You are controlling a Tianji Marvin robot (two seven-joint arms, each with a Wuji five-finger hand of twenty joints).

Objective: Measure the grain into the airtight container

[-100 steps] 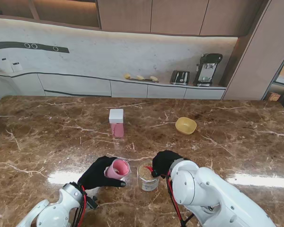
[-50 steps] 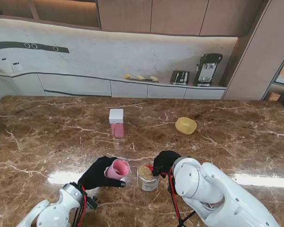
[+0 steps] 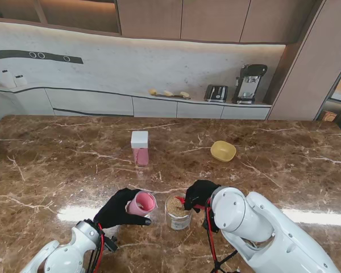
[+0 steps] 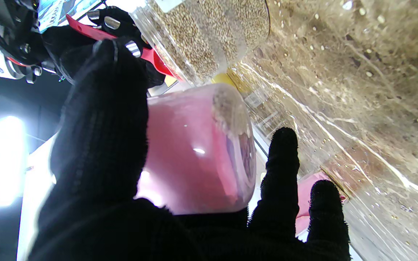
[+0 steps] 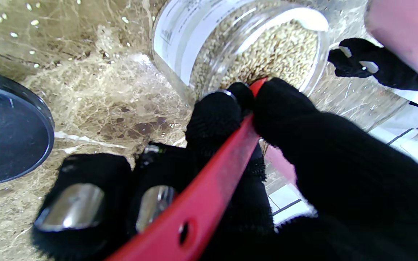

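Left hand: the black-gloved left hand [image 3: 118,209] sits at about 7 o'clock on the table, nearest to me, fingers wrapped round a pink translucent plastic container [image 3: 141,203] tilted a little, mouth turned toward the jar.
Left wrist view: the glove [image 4: 100,152] curls over the pink container [image 4: 194,152], whose inside looks mostly bare; a few grains seem to lie at its bottom.
Right hand: the black-gloved right hand [image 3: 199,194] is at about 5 o'clock, pinching the flat handle of a red plastic scoop [image 3: 182,202] between thumb and forefinger.
Scoop: in the right wrist view the red handle [image 5: 209,195] runs from the palm [image 5: 303,152] down into the jar, its bowl hidden in the grain.
Grain jar: a clear glass jar of tan grain [image 3: 177,212] stands upright at 6 o'clock between the two hands, just beside the pink container; its open mouth [image 5: 267,50] is nearly full.
Black disc: a round black lid-like disc [image 5: 5,130] lies flat on the marble near the jar.
Far centre: a pink box with a white lid [image 3: 140,147] stands upright toward 12 o'clock, well apart from the hands.
Far right: a yellow bowl [image 3: 223,151] sits at about 1 o'clock.
Table: brown veined marble [image 3: 57,165].
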